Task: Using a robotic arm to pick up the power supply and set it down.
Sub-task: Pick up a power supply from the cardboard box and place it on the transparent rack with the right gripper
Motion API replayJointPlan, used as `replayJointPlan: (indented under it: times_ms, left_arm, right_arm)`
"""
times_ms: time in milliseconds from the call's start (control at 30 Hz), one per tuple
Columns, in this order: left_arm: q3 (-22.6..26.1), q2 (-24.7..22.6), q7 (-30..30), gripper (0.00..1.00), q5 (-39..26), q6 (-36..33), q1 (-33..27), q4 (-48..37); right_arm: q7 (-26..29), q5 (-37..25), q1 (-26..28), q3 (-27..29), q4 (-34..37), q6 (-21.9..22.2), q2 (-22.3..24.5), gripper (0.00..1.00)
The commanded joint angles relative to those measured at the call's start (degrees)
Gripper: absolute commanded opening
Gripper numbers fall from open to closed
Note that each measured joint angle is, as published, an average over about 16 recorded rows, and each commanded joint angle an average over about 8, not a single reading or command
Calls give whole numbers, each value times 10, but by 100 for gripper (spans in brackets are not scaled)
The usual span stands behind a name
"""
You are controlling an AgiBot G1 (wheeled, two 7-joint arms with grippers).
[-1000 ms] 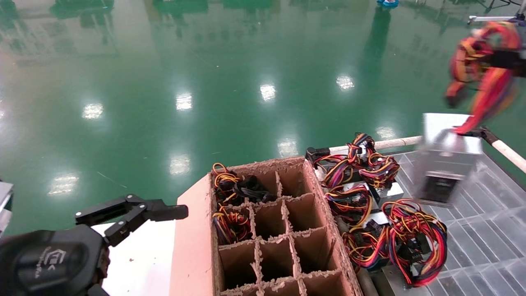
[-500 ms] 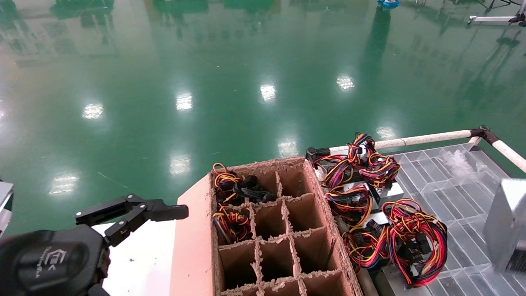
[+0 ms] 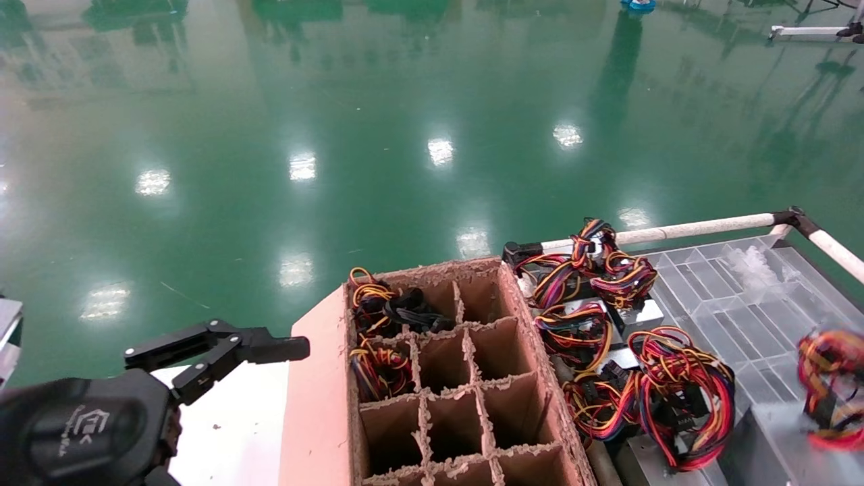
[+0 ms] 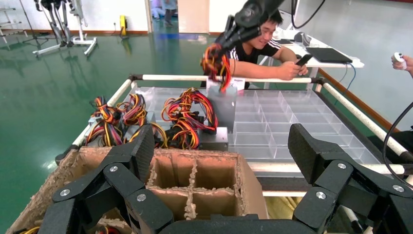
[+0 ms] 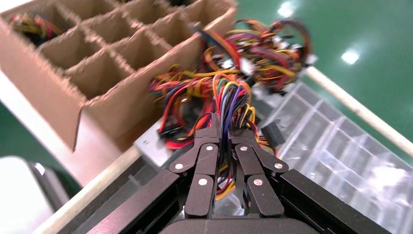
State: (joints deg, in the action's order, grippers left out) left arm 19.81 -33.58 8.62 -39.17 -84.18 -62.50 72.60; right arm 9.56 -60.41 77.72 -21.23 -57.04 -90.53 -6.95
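Note:
The power supply is a silver-grey box with a looped red, yellow and black wire bundle, low at the right edge of the head view over the clear tray. In the right wrist view my right gripper is shut on that bundle. The left wrist view shows the box hanging under the wires, across the tray. My left gripper stays open at the lower left beside the cardboard carton, nothing between its fingers.
A cardboard carton with divider cells stands in the middle; two far-left cells hold wire bundles. Several other power supplies lie on the clear plastic tray, framed by a white rail. A person sits behind the tray.
The right gripper has carried the power supply from high at the upper right down to the tray's lower right. The left arm has not moved.

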Motion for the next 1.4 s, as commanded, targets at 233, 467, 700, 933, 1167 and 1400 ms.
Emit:
replayJointPlan:
  times_ms: [233,467,700,933,1167,1400]
  left_arm:
    - [0,0,0,100,0,0,0,0]
    - [0,0,0,100,0,0,0,0]
    - [0,0,0,100,0,0,0,0]
    - [0,0,0,100,0,0,0,0]
    - [0,0,0,100,0,0,0,0]
    - [0,0,0,100,0,0,0,0]
  right_arm:
    - [5,-24,18,-34,-31,-1,-29,0]
    - [6,-37,31,-65,-19,2,-49,0]
    - [-9,-33,30,-87,4,4,-56,0]
    - [-30,-35,30,-101,35,7,-56,0]
    - [-50,-45,39,-112,64,8,-65,0]
    - [-63,-53,47,-125,83,9,-80,2]
